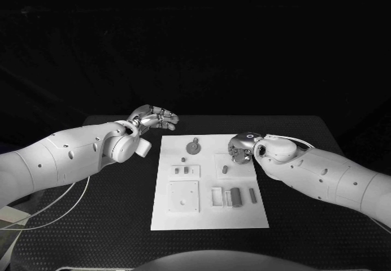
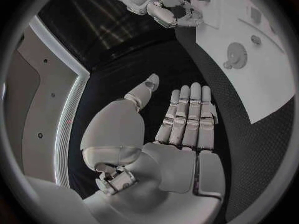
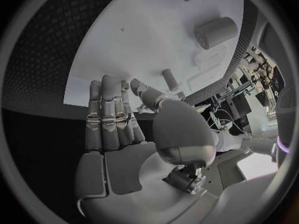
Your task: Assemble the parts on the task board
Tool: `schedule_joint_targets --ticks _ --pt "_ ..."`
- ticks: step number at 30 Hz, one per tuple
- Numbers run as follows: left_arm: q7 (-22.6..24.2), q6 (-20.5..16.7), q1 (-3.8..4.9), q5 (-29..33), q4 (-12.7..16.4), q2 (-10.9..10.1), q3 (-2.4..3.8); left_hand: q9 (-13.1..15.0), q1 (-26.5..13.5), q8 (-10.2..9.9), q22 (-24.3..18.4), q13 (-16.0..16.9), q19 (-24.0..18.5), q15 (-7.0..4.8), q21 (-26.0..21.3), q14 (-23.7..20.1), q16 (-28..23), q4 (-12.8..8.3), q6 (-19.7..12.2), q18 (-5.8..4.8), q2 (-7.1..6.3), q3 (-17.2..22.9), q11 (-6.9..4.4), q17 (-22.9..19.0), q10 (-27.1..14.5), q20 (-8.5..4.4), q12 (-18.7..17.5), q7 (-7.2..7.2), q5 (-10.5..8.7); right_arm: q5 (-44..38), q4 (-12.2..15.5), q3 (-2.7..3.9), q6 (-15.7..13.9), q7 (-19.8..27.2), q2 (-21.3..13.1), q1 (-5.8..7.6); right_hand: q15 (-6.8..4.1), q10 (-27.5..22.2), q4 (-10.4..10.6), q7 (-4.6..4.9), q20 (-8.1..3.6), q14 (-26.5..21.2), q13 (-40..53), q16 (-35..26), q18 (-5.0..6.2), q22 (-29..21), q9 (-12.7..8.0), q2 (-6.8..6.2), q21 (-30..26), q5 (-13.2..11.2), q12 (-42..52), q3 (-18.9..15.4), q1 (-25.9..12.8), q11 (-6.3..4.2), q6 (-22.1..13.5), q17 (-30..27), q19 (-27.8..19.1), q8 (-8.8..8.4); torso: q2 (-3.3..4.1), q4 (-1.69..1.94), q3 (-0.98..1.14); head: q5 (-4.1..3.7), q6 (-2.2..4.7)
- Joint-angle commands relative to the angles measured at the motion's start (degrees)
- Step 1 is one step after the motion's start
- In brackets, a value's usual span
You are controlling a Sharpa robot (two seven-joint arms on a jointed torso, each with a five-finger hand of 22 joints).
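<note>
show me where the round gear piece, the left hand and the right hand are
round gear piece [image 1: 193,147]: head view, on its disc face.
left hand [image 2: 187,117]: left wrist view, on its straight fingers.
right hand [image 3: 112,122]: right wrist view, on its fingers.

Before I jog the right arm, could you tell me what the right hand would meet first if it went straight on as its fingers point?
Probably the task board itself: the right hand points its fingers at its bare surface, though height is unclear.

right hand [image 1: 243,148] half hidden behind its own wrist, over the task board [image 1: 208,223]

black table [image 1: 98,226] bare beside task board [image 1: 210,223] (both sides).
</note>
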Motion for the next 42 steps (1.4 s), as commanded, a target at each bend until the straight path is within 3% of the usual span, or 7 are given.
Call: schedule_joint_targets --ticks 1,9,12,22,32,42 --pt "0.5 0.8 0.1 0.4 0.0 0.1 0.06 -0.1 -0.5 0.4 -0.1 -0.1 0.0 0.5 0.4 0.0 -0.2 -0.1 -0.2 0.64 0.26 -0.4 0.29 0.1 0.1 0.37 -0.3 0.31 0.24 0.1 -0.2 -0.36 1.4 0.9 0.2 -0.6 -0.25 0.7 0.0 -0.08 -0.22 0.3 0.0 0.4 0.79 0.1 0.0 0.72 0.3 0.0 -0.2 0.5 0.2 -0.14 0.6 0.1 0.5 0.27 0.0 -0.01 0.01 -0.01 -0.07" --pt "0.3 1.0 0.13 0.4 0.0 0.1 0.06 -0.1 -0.5 0.4 -0.2 -0.1 0.1 0.5 0.4 0.1 -0.3 -0.1 -0.2 0.69 0.28 -0.4 0.29 0.2 0.1 0.38 -0.3 0.32 0.24 -1.6 0.0 -0.49 1.7 0.3 0.0 -0.73 -1.06 3.2 -0.1 -0.97 -0.82 1.6 0.5 1.2 0.79 0.7 0.2 1.44 0.9 0.0 0.1 1.0 1.6 -1.01 2.7 0.8 1.6 1.39 0.02 -0.02 0.01 -0.06 -0.23" --pt "0.2 1.2 0.13 0.4 -0.1 0.1 0.06 -0.1 -0.5 0.4 -0.2 -0.1 0.1 0.49 0.4 0.1 -0.3 -0.1 -0.2 0.71 0.29 -0.4 0.29 0.3 0.1 0.38 -0.3 0.32 0.24 -2.2 0.1 -0.53 2.2 0.0 -0.2 -0.76 -1.62 4.4 -0.1 -1.29 -1.62 2.8 1.0 3.4 0.79 1.6 0.2 1.12 2.1 0.0 0.1 0.8 2.7 -1.54 3.5 2.2 3.2 1.76 0.01 -0.04 0.01 -0.13 -0.39" --pt "0.0 1.5 0.13 0.4 -0.2 0.1 0.06 -0.1 -0.5 0.4 -0.3 -0.2 0.1 0.5 0.4 0.1 -0.4 -0.1 -0.2 0.75 0.18 -0.4 0.31 0.4 0.1 0.4 -0.4 0.33 0.24 -4.0 0.4 -0.63 2.1 -1.0 -0.5 -0.86 -2.52 6.6 -0.2 -2.03 -2.65 3.4 2.1 6.1 0.79 3.0 0.2 0.36 3.5 0.0 0.2 0.9 5.3 -2.45 5.4 3.8 4.8 2.55 -0.01 -0.08 0.03 -0.3 -0.67" --pt "-0.1 1.4 0.13 0.4 -0.3 0.1 0.06 -0.2 -0.3 0.4 -0.4 -0.3 0.1 0.51 0.4 0.1 -0.6 -0.2 -0.3 0.79 0.16 -0.4 0.33 0.6 0.0 0.43 -0.5 0.35 0.25 -5.0 -0.1 -0.64 -3.1 -1.5 -0.4 -1.06 -3.44 8.4 -0.2 -2.6 -3.86 5.0 3.1 9.3 0.79 4.4 0.2 0.55 5.3 0.0 0.2 1.1 6.5 -3.31 7.0 5.2 7.3 3.12 0.0 -0.08 0.03 -0.87 -0.63" --pt "-0.2 1.4 0.13 0.4 -0.4 0.1 0.06 -0.2 -0.3 0.4 -0.5 -0.3 0.1 0.52 0.4 0.2 -0.7 -0.2 -0.3 0.8 0.18 -0.4 0.36 0.8 0.0 0.46 -0.5 0.37 0.25 -3.9 0.1 -0.64 -4.1 -1.1 -0.2 -1.15 -3.9 9.7 -0.2 -2.97 -4.56 5.4 3.8 11.7 0.79 5.4 0.5 0.55 6.2 0.0 0.0 1.4 6.0 -3.77 8.0 6.2 8.5 3.54 0.0 -0.12 0.03 -1.13 -0.66"
